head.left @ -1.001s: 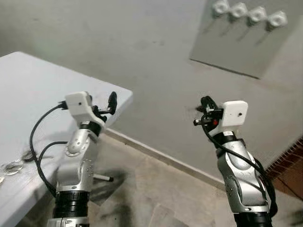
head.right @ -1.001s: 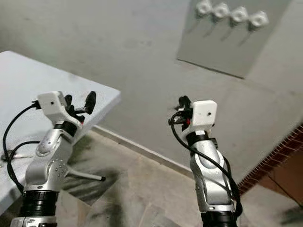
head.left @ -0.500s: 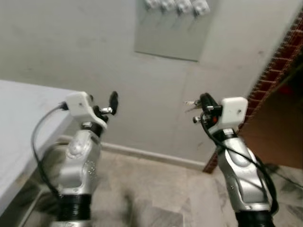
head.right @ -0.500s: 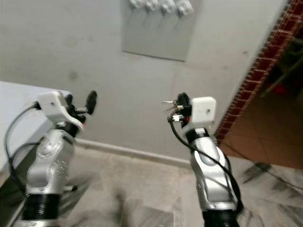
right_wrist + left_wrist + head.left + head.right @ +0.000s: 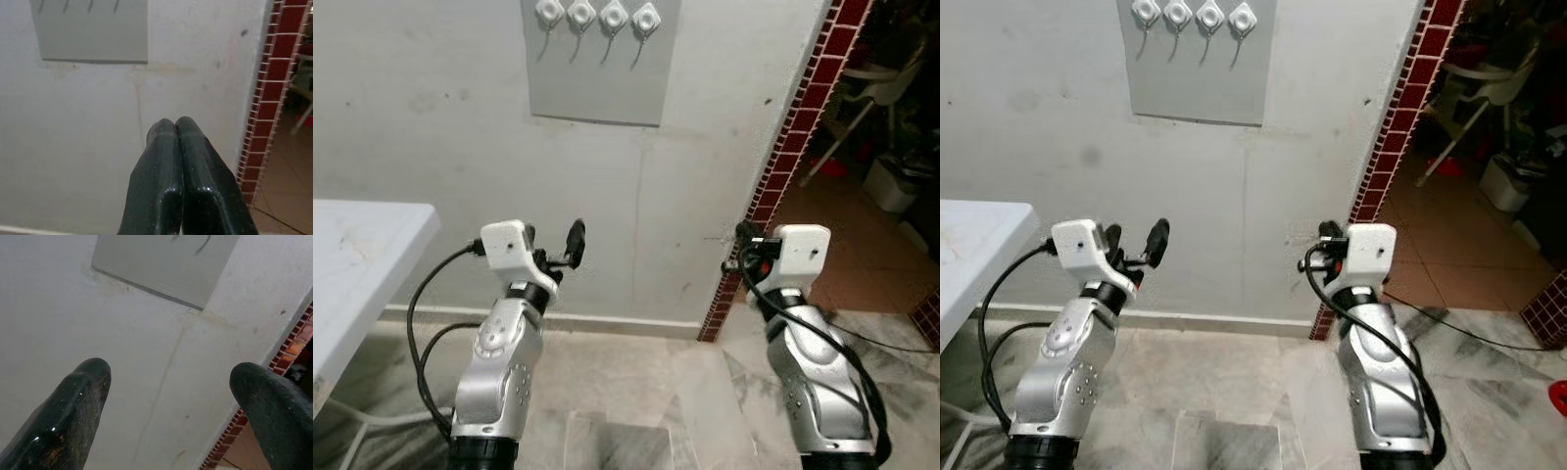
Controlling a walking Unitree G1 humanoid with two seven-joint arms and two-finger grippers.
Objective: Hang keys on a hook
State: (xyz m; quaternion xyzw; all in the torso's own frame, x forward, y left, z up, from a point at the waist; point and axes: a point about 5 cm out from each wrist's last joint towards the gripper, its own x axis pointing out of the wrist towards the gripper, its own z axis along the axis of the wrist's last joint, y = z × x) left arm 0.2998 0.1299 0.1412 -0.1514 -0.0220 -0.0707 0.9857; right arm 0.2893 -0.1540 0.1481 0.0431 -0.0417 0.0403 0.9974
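While pinched in the right gripper [image 5: 741,238], keys [image 5: 717,238] point horizontally wallward.

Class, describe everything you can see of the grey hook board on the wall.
The hook board is a flat, pale grey rectangular panel fixed flush to the wall, high above both grippers. Along its top sit four white, roughly square hook mounts in a row, each with a thin curved wire hook hanging down. Nothing hangs on them.

No readable text, label, brand, number or sign shows anywhere.
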